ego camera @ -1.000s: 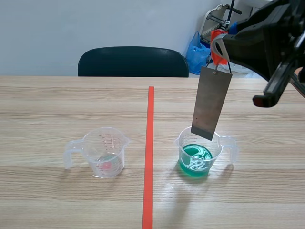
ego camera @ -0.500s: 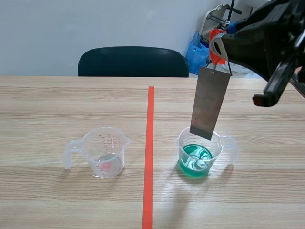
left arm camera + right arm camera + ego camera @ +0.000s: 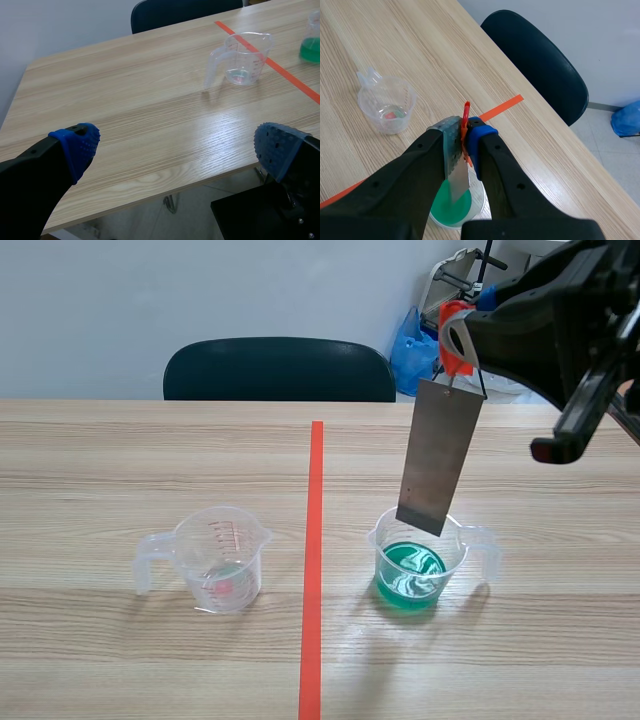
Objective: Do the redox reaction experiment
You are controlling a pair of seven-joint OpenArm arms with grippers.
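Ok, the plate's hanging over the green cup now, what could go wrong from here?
1. The metal plate hangs tilted from the red clip over the cup of green liquid. If it is lowered off-centre, a lower corner could catch the rim and tip the cup.
2. The right gripper pinches only the small clip, so the plate may swing on the way down, or slip out and cause a splash.
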